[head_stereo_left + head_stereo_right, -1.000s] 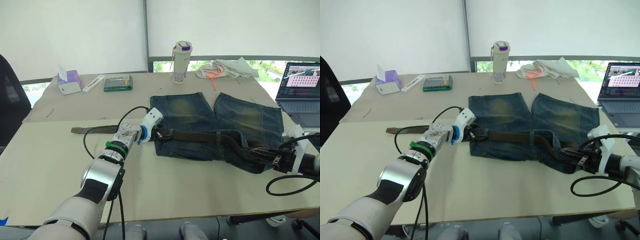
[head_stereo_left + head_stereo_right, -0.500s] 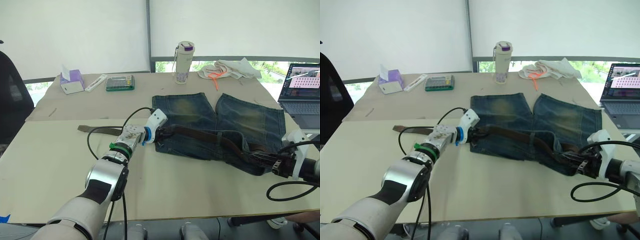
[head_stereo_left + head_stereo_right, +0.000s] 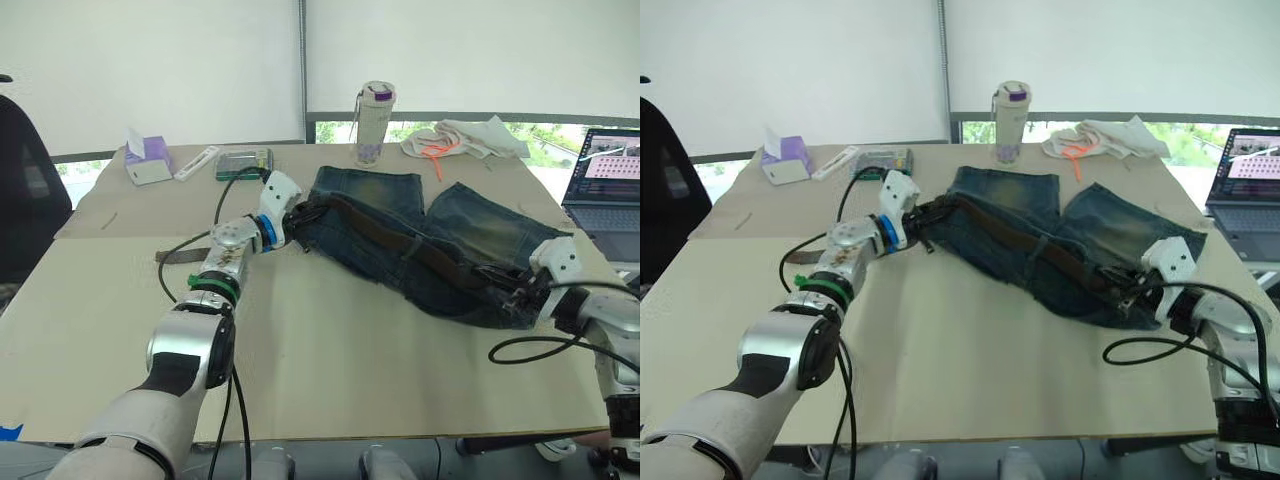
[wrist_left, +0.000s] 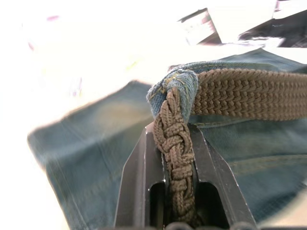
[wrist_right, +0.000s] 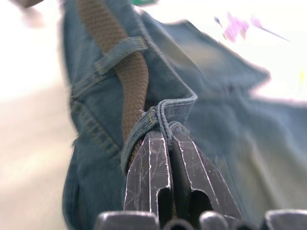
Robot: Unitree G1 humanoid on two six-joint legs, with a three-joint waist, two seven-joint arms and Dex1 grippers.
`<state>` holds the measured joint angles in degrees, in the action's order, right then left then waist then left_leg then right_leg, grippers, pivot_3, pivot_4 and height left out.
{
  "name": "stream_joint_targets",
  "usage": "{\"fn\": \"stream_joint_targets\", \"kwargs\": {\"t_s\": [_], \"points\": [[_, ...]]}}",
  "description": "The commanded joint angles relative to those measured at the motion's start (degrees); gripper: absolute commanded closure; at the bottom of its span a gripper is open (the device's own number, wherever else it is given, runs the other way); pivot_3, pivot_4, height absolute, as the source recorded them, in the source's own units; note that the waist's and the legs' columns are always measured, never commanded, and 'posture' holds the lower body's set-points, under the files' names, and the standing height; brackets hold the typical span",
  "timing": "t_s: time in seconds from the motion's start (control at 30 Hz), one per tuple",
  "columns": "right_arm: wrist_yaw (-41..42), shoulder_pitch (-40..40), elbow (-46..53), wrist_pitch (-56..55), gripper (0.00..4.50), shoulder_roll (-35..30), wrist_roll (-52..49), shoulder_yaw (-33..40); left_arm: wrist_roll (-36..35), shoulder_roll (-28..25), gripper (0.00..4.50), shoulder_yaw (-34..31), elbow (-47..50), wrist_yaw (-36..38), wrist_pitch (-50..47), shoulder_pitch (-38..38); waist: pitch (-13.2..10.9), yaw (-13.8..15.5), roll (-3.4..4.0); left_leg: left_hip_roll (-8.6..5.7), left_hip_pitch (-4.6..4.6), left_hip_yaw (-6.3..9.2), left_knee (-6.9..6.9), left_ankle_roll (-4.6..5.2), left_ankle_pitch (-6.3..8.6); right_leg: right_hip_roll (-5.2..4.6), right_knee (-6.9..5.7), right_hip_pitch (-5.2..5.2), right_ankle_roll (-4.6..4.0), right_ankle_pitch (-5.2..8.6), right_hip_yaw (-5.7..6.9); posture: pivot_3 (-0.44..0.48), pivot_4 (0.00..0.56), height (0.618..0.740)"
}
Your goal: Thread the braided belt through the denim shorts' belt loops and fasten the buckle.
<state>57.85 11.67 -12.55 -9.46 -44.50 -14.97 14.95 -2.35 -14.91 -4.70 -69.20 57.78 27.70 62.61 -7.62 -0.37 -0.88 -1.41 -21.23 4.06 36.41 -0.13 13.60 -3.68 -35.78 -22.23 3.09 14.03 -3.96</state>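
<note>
Both grippers clamped at the waistband ends, with the belt run through the loops across the shorts.

The left gripper (image 4: 175,191) is closed on the belt (image 4: 249,96) where it leaves a loop (image 4: 175,84); the right gripper (image 5: 165,177) is pinched shut on the waistband of the shorts (image 3: 420,240) at its other end. The shorts lie slantwise mid-table, nearer the far edge, and the belt's tail (image 3: 180,256) trails toward the left edge. I cannot make out the buckle. The risk, as I judge it, is that pulling drags the whole garment instead of feeding belt, or the braid slips from the fingers. The table (image 3: 330,370) is pale board. At its far edge are a bottle (image 3: 372,122), a tissue box (image 3: 146,165) and a white cloth (image 3: 465,137), with a laptop (image 3: 608,185) at the right edge.
</note>
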Motion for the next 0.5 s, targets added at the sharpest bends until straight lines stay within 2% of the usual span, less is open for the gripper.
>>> {"fn": "stream_joint_targets", "kwargs": {"t_s": [0.03, 0.17, 0.3, 0.4, 0.5], "points": [[3.39, -5.27, -4.44, -22.24, 4.50, -3.11, 3.90, 2.11, -1.33, -2.11, 4.48, 1.17, 5.19, 7.94, 5.78, -4.19, 0.00, 0.14, 0.00, -0.03, 0.01, 0.00, 0.03, 0.00, 0.00, -0.03, 0.00, 0.03, 0.00, 0.00, 0.00, 0.000, 0.150, 0.740], [3.55, -9.32, -15.39, -49.25, 4.50, -6.24, 8.79, 0.93, -3.06, -4.77, 4.48, 2.41, 11.38, 15.10, 13.01, -10.31, -0.02, -0.50, -0.03, -0.03, 0.09, -0.05, 0.04, 0.00, 0.00, -0.05, 0.07, 0.06, 0.01, 0.01, -0.02, 0.000, 0.150, 0.740], [-1.15, -7.50, -28.60, -71.75, 4.50, -9.15, 15.00, 0.84, -4.95, -7.23, 4.48, 4.76, 16.86, 21.58, 18.11, -17.47, -0.02, -0.93, -0.03, 0.03, 0.23, -0.16, 0.03, 0.01, 0.00, -0.03, 0.14, 0.08, -0.02, 0.02, -0.11, 0.000, 0.150, 0.740], [-4.42, -10.50, -32.18, -81.54, 4.50, -11.22, 17.33, -0.11, -6.68, -10.05, 4.48, 6.31, 19.48, 27.12, 17.78, -23.95, -0.01, -1.42, -0.02, 0.07, 0.38, -0.27, -0.06, 0.04, 0.02, -0.01, 0.10, 0.13, -0.08, 0.06, -0.21, 0.000, 0.150, 0.740], [-8.37, -14.48, -29.00, -83.04, 4.50, -12.07, 18.22, -1.30, -8.23, -12.04, 4.48, 7.68, 21.05, 31.57, 14.67, -26.71, -0.03, -1.75, -0.07, 0.19, 0.50, -0.35, -0.15, 0.20, 0.12, 0.08, 0.04, 0.19, -0.18, 0.14, -0.30, 0.000, 0.150, 0.740]]}}
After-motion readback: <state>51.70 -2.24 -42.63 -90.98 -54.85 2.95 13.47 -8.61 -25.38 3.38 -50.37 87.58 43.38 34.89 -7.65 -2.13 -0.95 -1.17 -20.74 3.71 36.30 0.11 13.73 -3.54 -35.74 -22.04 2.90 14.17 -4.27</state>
